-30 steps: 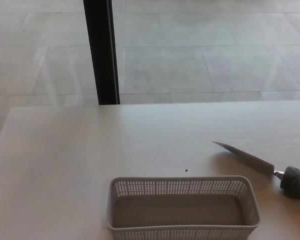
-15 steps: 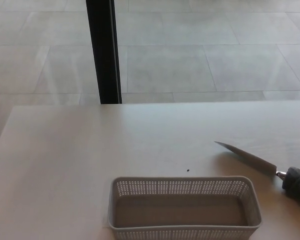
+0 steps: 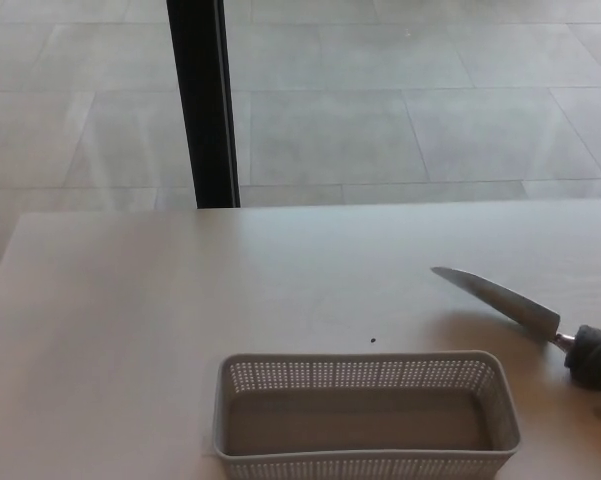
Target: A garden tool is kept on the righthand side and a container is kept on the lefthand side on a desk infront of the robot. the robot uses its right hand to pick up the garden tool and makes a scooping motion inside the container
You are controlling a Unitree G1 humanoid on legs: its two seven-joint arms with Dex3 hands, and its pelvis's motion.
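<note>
The garden tool (image 3: pixel 525 314) ran off the picture's right edge: only its narrow blade and the start of a dark handle showed, so whatever held it stayed out of sight. The container (image 3: pixel 365 417), at the desk's (image 3: pixel 130 320) near edge, lost its front wall's base to the bottom border. A tiny dark speck (image 3: pixel 373 340) behind it was too small to identify.

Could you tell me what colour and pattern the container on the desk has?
The container is light grey, its walls perforated with small holes; the head view shows it.
</note>
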